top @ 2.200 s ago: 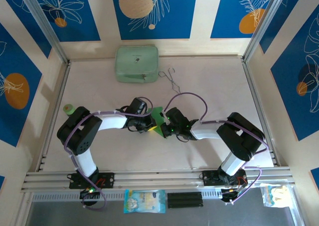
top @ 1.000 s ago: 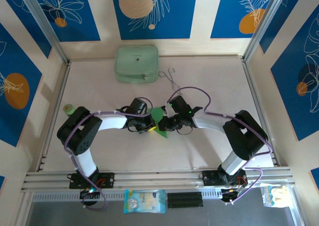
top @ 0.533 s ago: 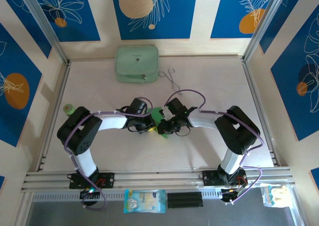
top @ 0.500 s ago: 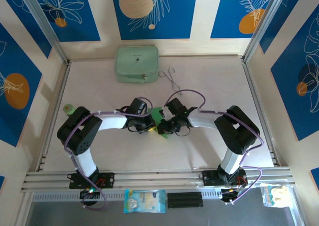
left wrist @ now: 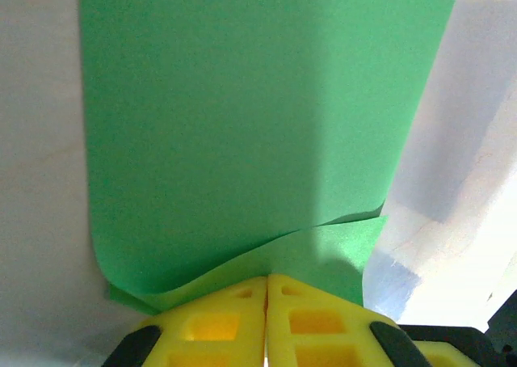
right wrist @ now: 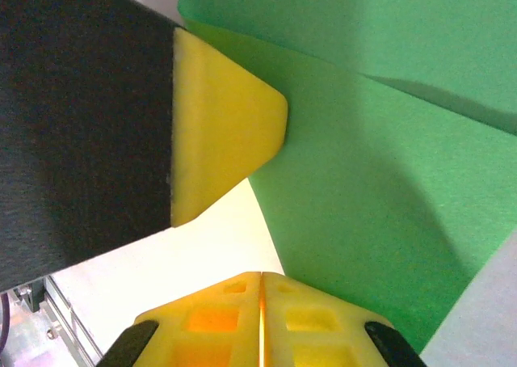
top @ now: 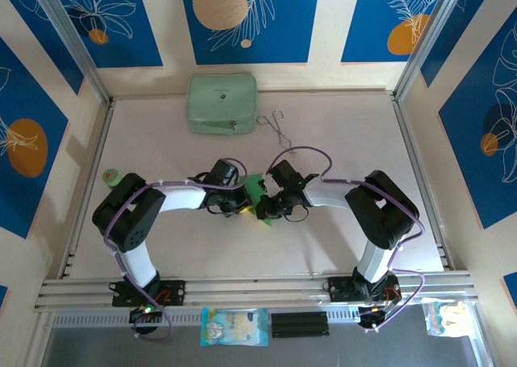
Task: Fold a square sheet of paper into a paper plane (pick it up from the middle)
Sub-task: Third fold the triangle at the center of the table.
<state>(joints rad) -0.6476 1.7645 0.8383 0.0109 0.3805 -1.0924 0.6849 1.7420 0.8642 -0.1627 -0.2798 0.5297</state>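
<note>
square sheet of paper [left wrist: 242,124]: plain green, creased | left hand [left wrist: 266,282] closed at edge | right hand [right wrist: 260,278] closed

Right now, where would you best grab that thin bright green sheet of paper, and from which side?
On the thin bright green sheet of paper, probably the curled-up edge lifting beside the shut left gripper. Come in low from that side: the rest looks flat on the pale table, offering nothing to pinch.

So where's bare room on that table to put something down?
Bare: right side, from wire tongs to right rail; near strip along the front rail. Crowded: the middle, where left gripper and right gripper meet on the green paper.
</note>
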